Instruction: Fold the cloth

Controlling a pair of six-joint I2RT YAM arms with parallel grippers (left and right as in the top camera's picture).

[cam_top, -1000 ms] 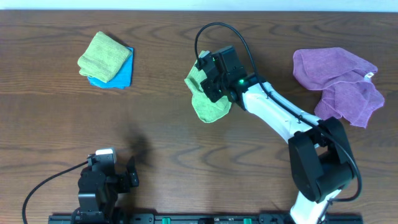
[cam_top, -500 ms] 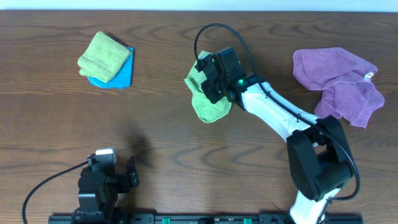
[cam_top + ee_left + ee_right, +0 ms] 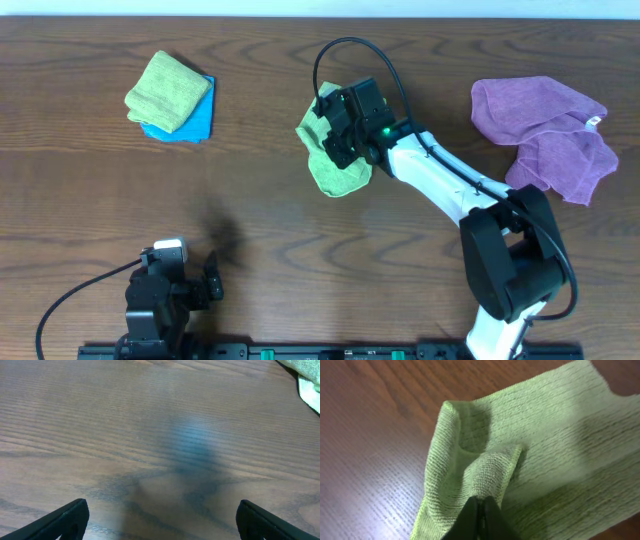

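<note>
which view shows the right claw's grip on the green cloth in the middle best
Right wrist: the right claw is shut on a raised fold of the cloth, close up. Overhead has it half hidden under the arm. Left wrist: only a green edge.

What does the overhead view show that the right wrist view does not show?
Only the overhead view shows the purple cloth, the blue cloth under a folded green cloth, and the left gripper. Only the right wrist view shows the right gripper shut on a raised fold. Both show the lime-green cloth on the wooden table.
</note>
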